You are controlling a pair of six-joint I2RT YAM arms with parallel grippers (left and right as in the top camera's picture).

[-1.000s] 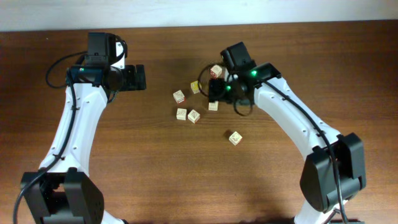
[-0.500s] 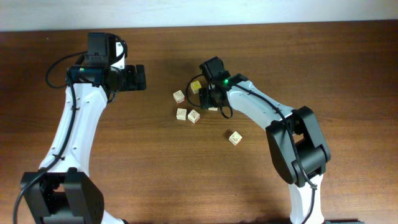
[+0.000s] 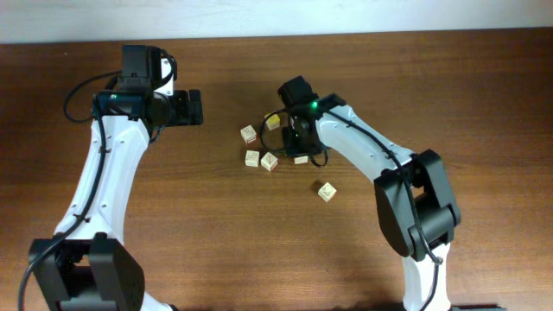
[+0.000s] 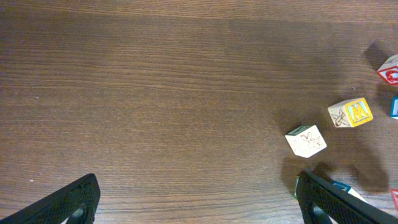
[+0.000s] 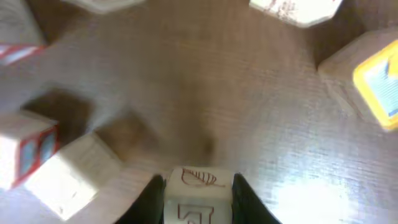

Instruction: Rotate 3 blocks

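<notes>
Near the middle of the table point(image 3: 199, 225), my right gripper point(image 5: 198, 183) is down among the blocks. Its two dark fingers point(image 5: 152, 199) sit tight against the sides of one pale block point(image 5: 199, 208) with a line drawing on its upper face (I read that as a grip, though the wrist view is blurred and cropped at the bottom). Around it in that view I see a yellow-faced block point(image 5: 373, 81) to the right and a red-edged block point(image 5: 25, 149) to the left. From overhead, part of the gripped cube shows just below the right gripper. Three loose blocks point(image 3: 252, 158) lie just left of that gripper, and a lone block point(image 3: 327, 191) sits apart from the cluster, nearer the arm bases. My left gripper point(image 4: 198, 186) hovers well to the left of the cluster with its jaws spread wide over bare wood. Its camera picks up a white block point(image 4: 306, 140) with a small bird sketch off to one side.
</notes>
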